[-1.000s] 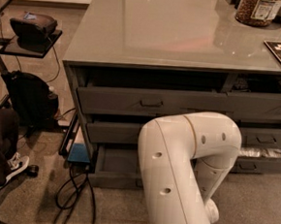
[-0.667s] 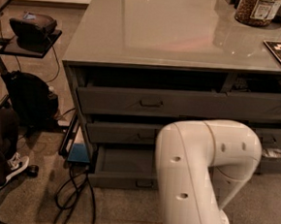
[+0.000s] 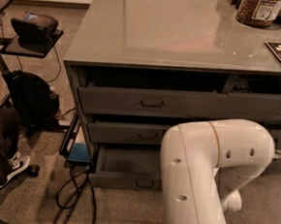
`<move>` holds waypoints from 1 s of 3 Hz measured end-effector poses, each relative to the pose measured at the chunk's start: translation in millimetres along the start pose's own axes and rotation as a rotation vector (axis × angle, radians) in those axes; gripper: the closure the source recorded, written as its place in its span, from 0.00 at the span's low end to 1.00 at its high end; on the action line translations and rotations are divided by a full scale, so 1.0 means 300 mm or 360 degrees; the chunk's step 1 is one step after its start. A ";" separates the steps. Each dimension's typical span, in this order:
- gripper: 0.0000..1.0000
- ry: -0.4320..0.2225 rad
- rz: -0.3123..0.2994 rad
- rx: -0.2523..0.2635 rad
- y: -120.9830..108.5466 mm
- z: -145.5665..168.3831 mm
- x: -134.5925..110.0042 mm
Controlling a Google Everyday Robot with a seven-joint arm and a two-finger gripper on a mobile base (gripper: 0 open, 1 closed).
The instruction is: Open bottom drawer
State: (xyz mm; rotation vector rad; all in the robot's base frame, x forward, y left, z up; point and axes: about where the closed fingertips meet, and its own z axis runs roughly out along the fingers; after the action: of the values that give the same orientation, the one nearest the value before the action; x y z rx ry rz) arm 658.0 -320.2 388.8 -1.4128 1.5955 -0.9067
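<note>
Arm (image 3: pixel 208 173) shifted right along cabinet (image 3: pixel 176 34) front, clearing view of bottom drawer (image 3: pixel 125 180), which sat pulled out at cabinet's foot, tray bare. Elbow bent low, probably to reach that level. Gripper hidden behind arm, near cabinet's lower right; open or closed, could not tell

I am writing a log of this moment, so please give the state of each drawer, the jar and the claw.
bottom drawer: pulled well out, bare tray showing.
middle drawer: out a little.
top drawer: out a little.
neighbouring top drawer: also out a little.
jar: upright on the countertop.
claw: not in view; only the white arm shows, in front of the drawers.
</note>
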 end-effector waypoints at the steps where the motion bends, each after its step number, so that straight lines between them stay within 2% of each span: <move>1: 1.00 0.0057 0.0036 -0.0067 -0.096 0.220 0.009; 2: 1.00 0.0025 -0.0026 -0.0275 -0.017 0.409 -0.040; 3: 1.00 -0.0015 -0.0034 -0.0509 0.144 0.535 -0.086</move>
State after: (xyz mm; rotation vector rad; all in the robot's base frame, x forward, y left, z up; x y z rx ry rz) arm 787.0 -290.3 285.1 -1.6509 1.7789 -0.6750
